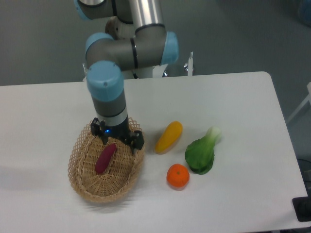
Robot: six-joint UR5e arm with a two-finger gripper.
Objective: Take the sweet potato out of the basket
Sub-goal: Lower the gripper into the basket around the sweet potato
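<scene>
End effector (118, 139) over basket (80, 182) (jaw spread unclear), sweet potato (105, 158) inside

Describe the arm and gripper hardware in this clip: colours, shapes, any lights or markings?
The arm is made of silver-grey cylindrical tubes with rounded light-blue joint caps and a dark grey wrist band. The gripper is small, black and blocky, with a small blue light glowing on its body. No cables or printed markings are discernible.

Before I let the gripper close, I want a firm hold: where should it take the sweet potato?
Grip the sweet potato across its thick middle, coming from above. It lies slanted inside the basket, ends tapered, so the jaws should probably close across its narrow width.
</scene>
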